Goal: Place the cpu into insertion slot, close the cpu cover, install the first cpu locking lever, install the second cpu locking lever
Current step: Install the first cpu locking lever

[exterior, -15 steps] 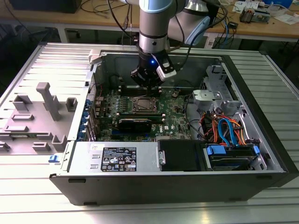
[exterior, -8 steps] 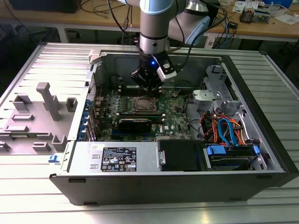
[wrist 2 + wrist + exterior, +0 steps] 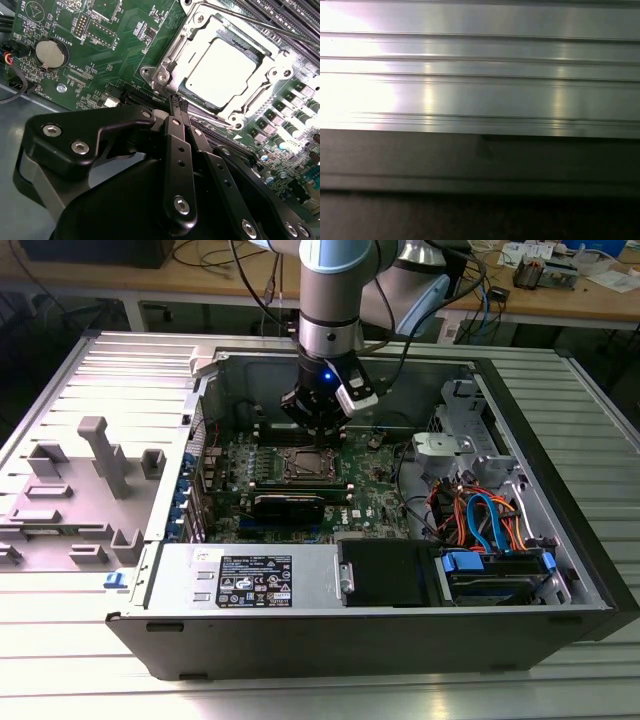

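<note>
Nearest the lens in the second wrist view, the black gripper (image 3: 178,106) has its fingers pressed together, the tips meeting at a narrow point with nothing visible between them. The tips stand just beside the lower edge of the cpu cover (image 3: 260,90), close to the corner of the socket frame; whether they touch the metal cannot be told.

The cpu (image 3: 222,70) lies flat in the insertion slot (image 3: 200,97), its bright silver top showing through the cover's square window. The cover lies down over the chip. A thin locking lever (image 3: 260,25) runs along the far side of the frame. A round coin cell battery (image 3: 50,52) sits on the green motherboard (image 3: 110,60), well apart from the socket.

In the exterior view, the gripper (image 3: 318,430) hangs straight down from the arm (image 3: 330,300) inside the open computer case (image 3: 560,490), directly above the socket (image 3: 308,465). Orange and blue cables (image 3: 480,515) lie toward the exterior view's right.

The first wrist view shows a ribbed metal surface (image 3: 480,75) above a dark edge.
</note>
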Robot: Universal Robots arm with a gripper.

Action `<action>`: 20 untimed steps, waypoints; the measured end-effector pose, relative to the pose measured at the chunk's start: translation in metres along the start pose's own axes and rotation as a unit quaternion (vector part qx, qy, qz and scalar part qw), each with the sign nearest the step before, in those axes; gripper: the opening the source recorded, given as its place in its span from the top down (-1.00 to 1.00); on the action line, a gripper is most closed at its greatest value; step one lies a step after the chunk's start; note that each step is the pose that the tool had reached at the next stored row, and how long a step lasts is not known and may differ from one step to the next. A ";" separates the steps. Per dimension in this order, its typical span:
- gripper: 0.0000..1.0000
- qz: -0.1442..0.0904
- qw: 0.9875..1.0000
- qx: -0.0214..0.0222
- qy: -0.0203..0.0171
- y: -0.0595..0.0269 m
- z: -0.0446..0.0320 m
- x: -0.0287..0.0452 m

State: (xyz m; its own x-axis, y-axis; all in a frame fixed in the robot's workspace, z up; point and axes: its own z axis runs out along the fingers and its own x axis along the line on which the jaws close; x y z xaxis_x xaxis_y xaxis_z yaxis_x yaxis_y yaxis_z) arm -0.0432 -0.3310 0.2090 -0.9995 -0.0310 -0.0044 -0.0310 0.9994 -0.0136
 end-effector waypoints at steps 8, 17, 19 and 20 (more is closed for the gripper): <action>0.79 0.000 1.000 0.000 0.000 0.0000 0.0019 -0.0005; 0.79 0.000 1.000 0.000 0.000 0.0001 0.0045 -0.0012; 0.79 0.000 1.000 0.000 0.000 0.0000 0.0018 -0.0012; 0.79 0.000 1.000 0.000 0.000 0.0000 0.0013 -0.0012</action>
State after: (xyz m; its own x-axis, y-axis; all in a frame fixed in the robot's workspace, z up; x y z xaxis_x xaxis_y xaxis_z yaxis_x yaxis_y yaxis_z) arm -0.0420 -0.3309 0.2077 -0.9995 -0.0310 -0.0046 -0.0309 0.9994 -0.0134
